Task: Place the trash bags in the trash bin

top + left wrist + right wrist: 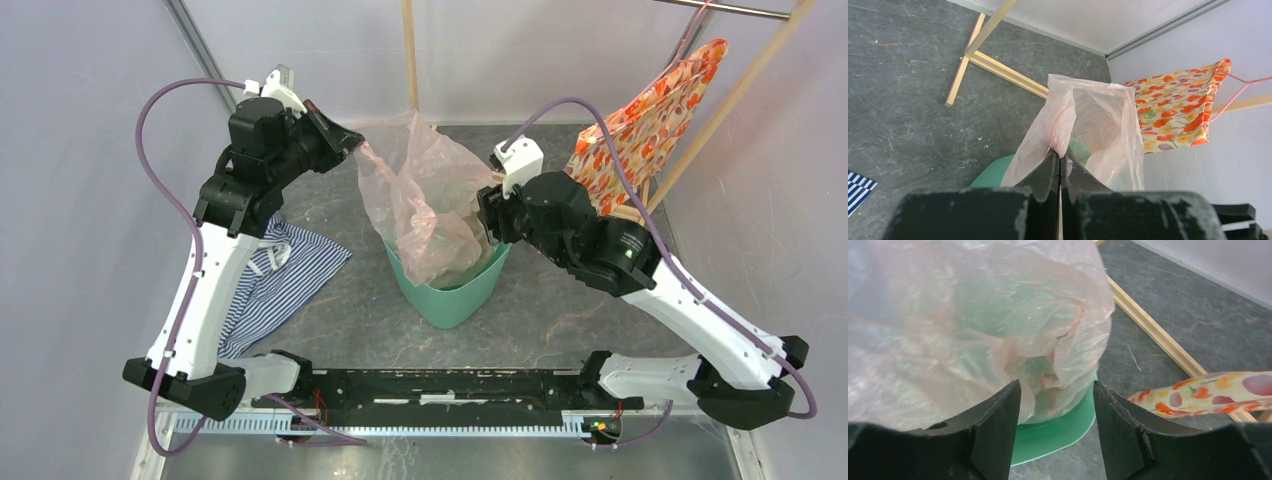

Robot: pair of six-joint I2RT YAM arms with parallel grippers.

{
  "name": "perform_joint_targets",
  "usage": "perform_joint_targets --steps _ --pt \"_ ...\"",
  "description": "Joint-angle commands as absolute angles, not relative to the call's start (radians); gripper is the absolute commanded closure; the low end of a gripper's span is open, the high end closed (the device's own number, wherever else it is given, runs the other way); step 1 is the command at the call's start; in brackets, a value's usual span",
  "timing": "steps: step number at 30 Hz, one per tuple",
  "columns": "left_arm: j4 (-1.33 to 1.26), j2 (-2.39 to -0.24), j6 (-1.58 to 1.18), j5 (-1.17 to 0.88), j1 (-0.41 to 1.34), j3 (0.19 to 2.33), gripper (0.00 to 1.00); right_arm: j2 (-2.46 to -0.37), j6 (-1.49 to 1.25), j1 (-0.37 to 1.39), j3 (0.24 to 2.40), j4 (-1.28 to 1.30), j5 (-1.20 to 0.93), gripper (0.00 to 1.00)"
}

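Observation:
The pale-pink translucent trash bag [425,195] hangs with its lower part inside the mint-green trash bin [455,297] at the table's middle. My left gripper [352,143] is shut on the bag's upper left edge and holds it up above the bin; in the left wrist view its jaws [1061,157] pinch a fold of the bag [1098,120] with the bin [993,172] below. My right gripper [492,215] is open at the bin's right rim. In the right wrist view its jaws [1055,390] stand apart just short of the bag [973,320] and the bin rim [1058,432].
A blue-white striped cloth [275,275] lies under the left arm. An orange floral bag [650,120] hangs on a wooden rack [735,95] at the back right; a rack post [409,55] stands behind the bin. Walls close in on both sides.

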State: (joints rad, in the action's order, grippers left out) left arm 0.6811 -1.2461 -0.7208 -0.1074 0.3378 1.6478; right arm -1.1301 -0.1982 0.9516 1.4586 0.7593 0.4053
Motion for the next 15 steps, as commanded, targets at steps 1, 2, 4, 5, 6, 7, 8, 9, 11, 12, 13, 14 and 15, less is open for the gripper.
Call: perform_joint_targets --steps 1,2,4,5,6,7,8,9,11,12,13,14,15 --pt "0.647 -1.217 -0.729 -0.118 0.341 1.647 0.98 -1.194 -0.202 0.905 1.5 0.789 0.487 0.36" --pt "0.647 -1.215 -0.729 -0.12 0.341 1.646 0.98 -1.208 -0.197 0.885 1.5 0.781 0.475 0.34" --pt "0.648 -1.213 -0.729 -0.122 0.341 1.643 0.98 -1.233 -0.191 0.85 1.495 0.754 0.43 0.26" --pt "0.647 -1.211 -0.729 -0.122 0.34 1.642 0.98 -1.24 -0.191 0.827 1.488 0.736 0.387 0.21" --pt "0.648 -1.208 -0.727 -0.122 0.339 1.64 0.98 -1.243 -0.189 0.812 1.476 0.712 0.346 0.19" --pt "0.648 -1.206 -0.727 -0.123 0.34 1.64 0.98 -1.242 -0.191 0.799 1.461 0.682 0.305 0.18" --pt "0.648 -1.206 -0.727 -0.123 0.34 1.639 0.98 -1.242 -0.194 0.791 1.45 0.657 0.273 0.18" --pt "0.647 -1.206 -0.728 -0.125 0.34 1.637 0.98 -1.246 -0.199 0.78 1.442 0.643 0.253 0.19" --pt "0.646 -1.208 -0.73 -0.129 0.34 1.639 0.98 -1.255 -0.206 0.767 1.435 0.622 0.221 0.22" --pt "0.646 -1.209 -0.73 -0.129 0.34 1.638 0.98 -1.261 -0.209 0.763 1.434 0.613 0.206 0.24" --pt "0.646 -1.209 -0.73 -0.131 0.34 1.639 0.98 -1.267 -0.209 0.759 1.433 0.607 0.199 0.28" --pt "0.647 -1.208 -0.73 -0.132 0.34 1.64 0.98 -1.272 -0.213 0.758 1.433 0.603 0.189 0.33" --pt "0.646 -1.208 -0.73 -0.132 0.34 1.64 0.98 -1.278 -0.217 0.759 1.434 0.6 0.182 0.4"
